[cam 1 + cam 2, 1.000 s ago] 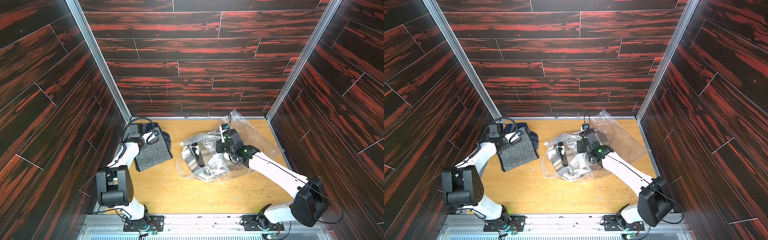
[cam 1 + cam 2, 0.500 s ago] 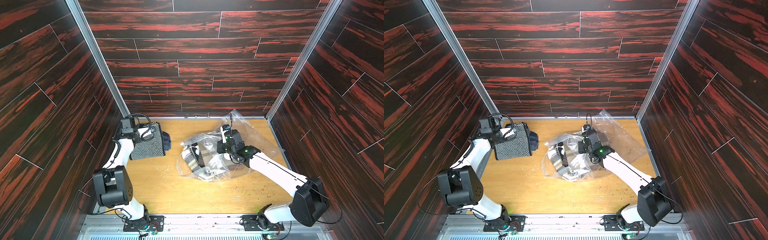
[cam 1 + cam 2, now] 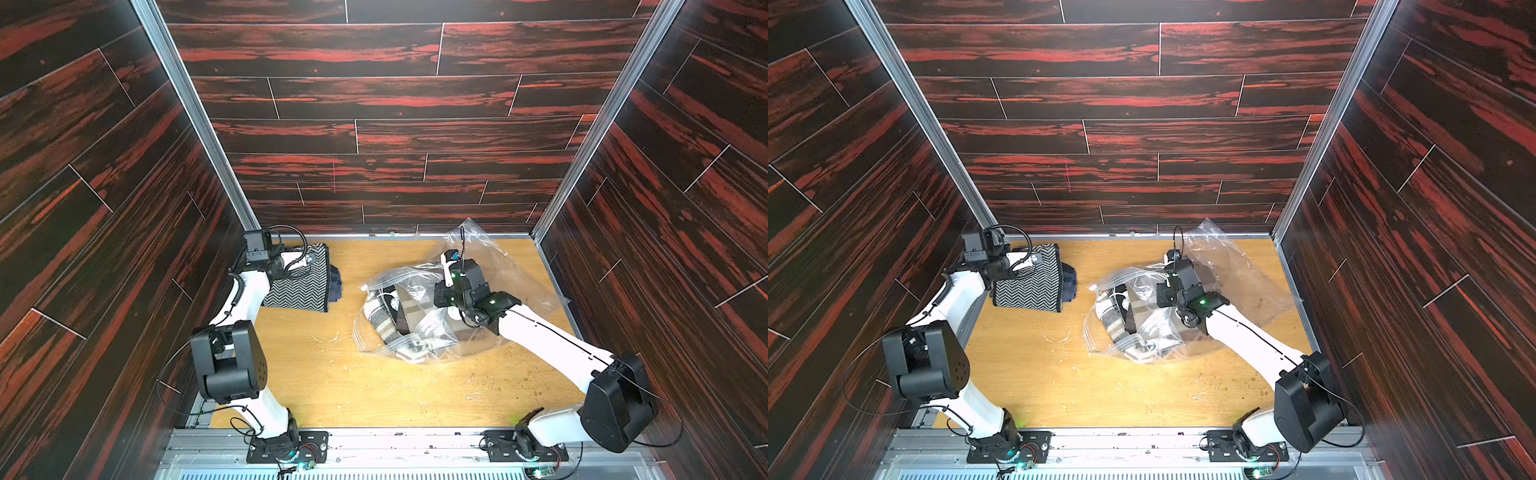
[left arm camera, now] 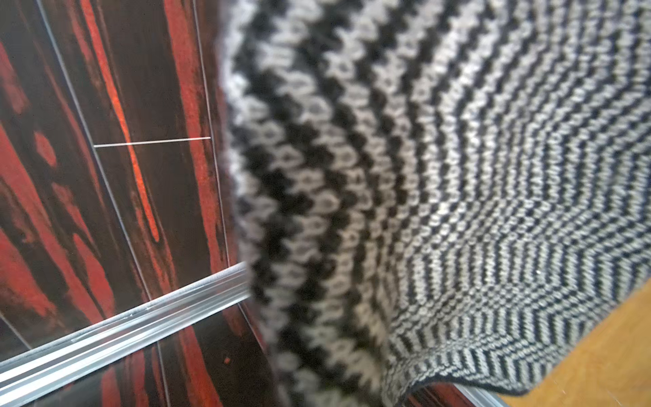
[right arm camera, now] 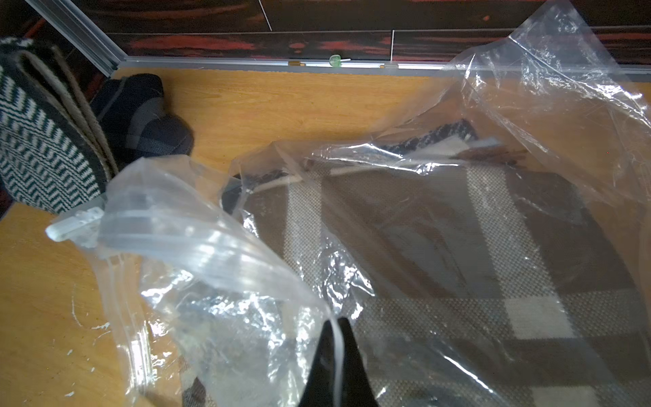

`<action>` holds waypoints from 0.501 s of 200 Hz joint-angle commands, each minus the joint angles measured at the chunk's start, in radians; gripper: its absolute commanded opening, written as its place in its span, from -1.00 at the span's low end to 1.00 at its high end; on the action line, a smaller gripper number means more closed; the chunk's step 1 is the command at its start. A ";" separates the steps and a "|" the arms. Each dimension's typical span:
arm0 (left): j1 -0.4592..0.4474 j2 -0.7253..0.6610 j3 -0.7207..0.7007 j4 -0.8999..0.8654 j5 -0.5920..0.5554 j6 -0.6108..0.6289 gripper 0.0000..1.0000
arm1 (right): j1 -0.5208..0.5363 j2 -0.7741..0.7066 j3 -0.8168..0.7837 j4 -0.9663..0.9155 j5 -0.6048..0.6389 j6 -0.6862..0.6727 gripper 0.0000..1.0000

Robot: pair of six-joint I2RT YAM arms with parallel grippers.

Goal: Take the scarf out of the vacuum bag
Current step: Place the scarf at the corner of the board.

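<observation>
Left pincer (image 3: 308,260) grips a black-and-white herringbone knitted scarf (image 3: 299,286), already out of the clear crinkly plastic vacuum bag (image 3: 498,266) pinched by the right pincer (image 5: 334,324) on the worktop (image 3: 353,386); brown checked cloth (image 3: 409,313) is still inside.

1. Bag (image 5: 211,253): thin clear plastic film, glossy, heavily crinkled, with bright glints on the folds. The zip strip is thicker and ribbed. Slider (image 5: 74,225): milky hard plastic.
2. Scarf (image 4: 458,176): chunky knit cloth in black-and-white herringbone, matt and fuzzy, with rough ridged stitches.
3. Plaid cloth (image 5: 493,282) inside bag: woven, brown and beige, fine grid texture, matt.
4. Dark cloth (image 5: 141,116) beside scarf: soft, matt, navy-grey.
5. Desk (image 3: 374,382): pale wood, smooth, low sheen, speckled with crumbs and white flecks.
6. Walls (image 3: 395,104): dark red-black wood-grain boards, smooth, faint gloss.
7. Corner rail (image 4: 123,334): bare silvery metal, brushed.
8. Right arm (image 3: 552,345): glossy white plastic shell, with matt black joints.
</observation>
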 commanded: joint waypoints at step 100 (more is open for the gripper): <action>0.002 0.204 0.175 0.142 0.037 -0.086 -1.00 | -0.006 0.019 -0.005 0.002 -0.105 0.010 -1.00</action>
